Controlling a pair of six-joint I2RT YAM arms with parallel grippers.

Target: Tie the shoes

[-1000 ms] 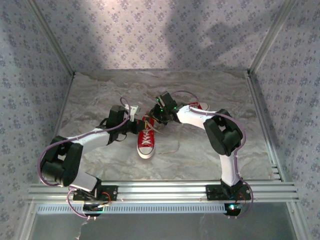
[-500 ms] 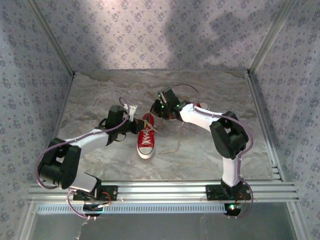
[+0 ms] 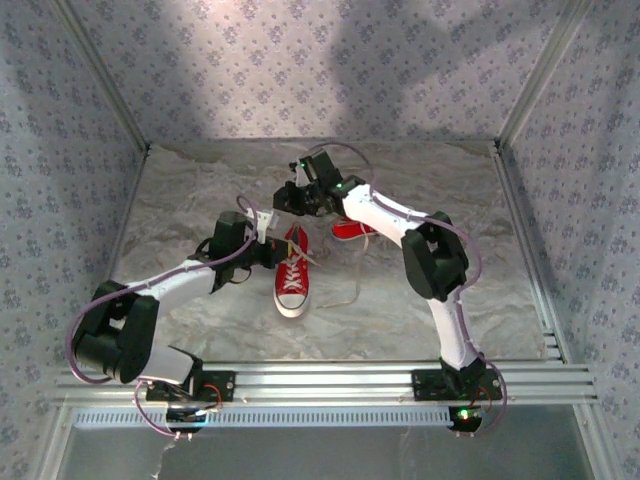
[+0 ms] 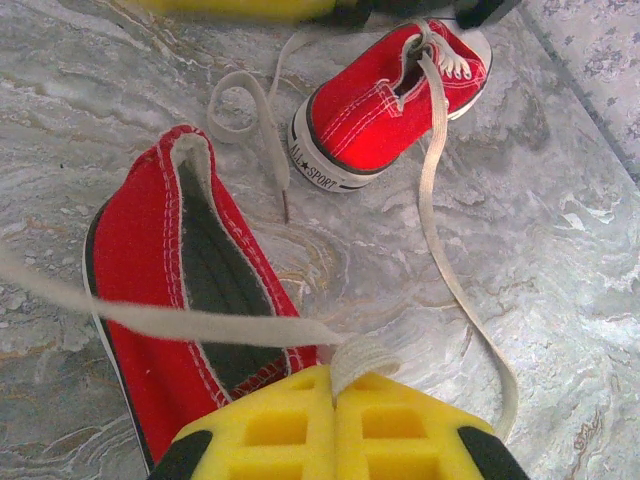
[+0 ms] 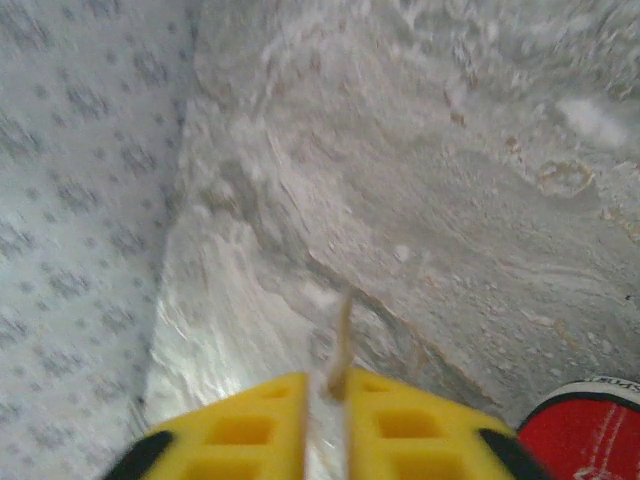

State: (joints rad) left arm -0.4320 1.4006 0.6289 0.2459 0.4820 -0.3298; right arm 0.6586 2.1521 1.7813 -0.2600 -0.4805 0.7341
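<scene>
Two red shoes with white soles lie on the marbled table. The near shoe point(image 3: 291, 275) point(image 4: 190, 300) points its toe at the arms, and the far shoe point(image 3: 350, 229) point(image 4: 385, 100) lies behind it to the right. My left gripper point(image 3: 268, 240) point(image 4: 337, 372) is just left of the near shoe's heel. Its yellow pads are shut on a white lace point(image 4: 200, 325) that stretches taut to the left. My right gripper point(image 3: 287, 198) point(image 5: 325, 385) is behind the shoes to the left. Its pads are nearly together, with a lace tip point(image 5: 341, 340) standing up between them.
A loose lace point(image 4: 440, 230) trails from the far shoe across the table point(image 3: 430, 300) toward the front. Patterned walls point(image 3: 60, 150) and aluminium posts point(image 3: 100, 70) enclose the table. A metal rail point(image 3: 320, 380) runs along the front edge. The back-left corner point(image 5: 190, 150) is well away from the right gripper.
The right arm has swung its gripper back and to the left, away from the shoes, which uncovers the far shoe. The left gripper has hardly moved and keeps its lace.
</scene>
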